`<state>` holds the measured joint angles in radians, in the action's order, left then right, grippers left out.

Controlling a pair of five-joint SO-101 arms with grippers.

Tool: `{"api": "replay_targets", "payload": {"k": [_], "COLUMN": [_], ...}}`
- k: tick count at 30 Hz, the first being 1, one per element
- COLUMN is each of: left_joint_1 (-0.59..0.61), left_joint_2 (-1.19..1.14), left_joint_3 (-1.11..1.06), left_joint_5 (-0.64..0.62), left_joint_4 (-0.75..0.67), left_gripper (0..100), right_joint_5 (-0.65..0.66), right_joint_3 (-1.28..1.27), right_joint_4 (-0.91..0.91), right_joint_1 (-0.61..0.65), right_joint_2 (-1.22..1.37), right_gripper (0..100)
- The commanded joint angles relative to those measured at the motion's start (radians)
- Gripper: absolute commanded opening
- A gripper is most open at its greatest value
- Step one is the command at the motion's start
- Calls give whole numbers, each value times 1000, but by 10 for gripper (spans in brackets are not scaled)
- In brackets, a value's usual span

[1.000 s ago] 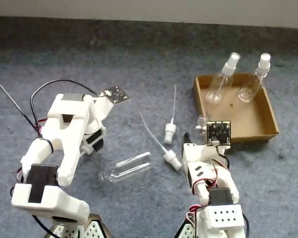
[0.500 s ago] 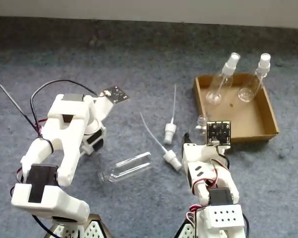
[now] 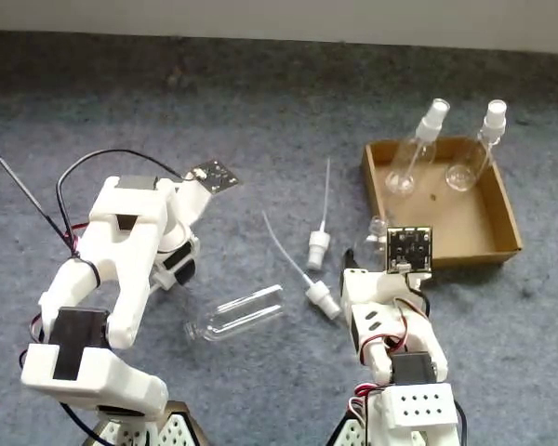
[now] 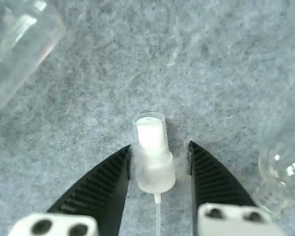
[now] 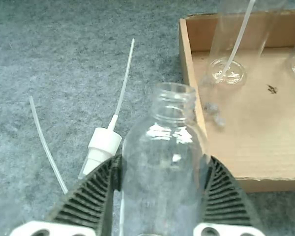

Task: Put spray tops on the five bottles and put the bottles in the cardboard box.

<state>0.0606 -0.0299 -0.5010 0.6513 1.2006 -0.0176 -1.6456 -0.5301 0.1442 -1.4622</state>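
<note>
- Step in hand, by the look of it: capping the third bottle of five (two capped bottles [image 3: 414, 158] already leaning in the box [image 3: 474, 257], far right).
- At the right claw [image 5: 161, 169]: pressed onto the body of an open bottle [image 5: 163, 147], neck up and bare, just left of the box's near left corner.
- At the left claw [image 4: 159, 147]: spread, straddling a top [image 4: 152, 157] over the carpet [image 4: 211, 59], not yet touching it, with a sliver of gap on each side.
- Between the arms: two loose tops [image 3: 318, 246] on the carpet, tubes pointing far.
- Left of those, nearer: a bare bottle [image 3: 234, 314] on its side.
- Next, probably: closing on the straddled top, lifting it, turning the tube downward and feeding it into the held neck (fine aiming needed, a thin bendy tube into a narrow mouth).
- Hidden from above by the left arm [image 3: 121, 251]: the patch of carpet beneath it.
- Cut off at the edges of the left wrist view: two glass shapes [image 4: 19, 44] (one perhaps the fifth bottle, not certain).
- Hard to make out: whether the straddled top lies flat or stands on its cap.
</note>
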Motion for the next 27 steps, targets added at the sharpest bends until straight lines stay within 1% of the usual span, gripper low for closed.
{"api": "replay_targets", "payload": {"k": [1,27], "left_joint_1": [-10,16], "left_joint_2": [7,-15], "left_joint_3": [7,33], "left_joint_5": [-6,-6], "left_joint_4": [3,11], "left_gripper": [171,175], "right_joint_5": [-3,-3], "right_joint_3": [2,2], "right_joint_4": [19,19], "right_joint_1": [-4,-4], "right_joint_2": [-4,-4], "right_gripper": [139,139]}}
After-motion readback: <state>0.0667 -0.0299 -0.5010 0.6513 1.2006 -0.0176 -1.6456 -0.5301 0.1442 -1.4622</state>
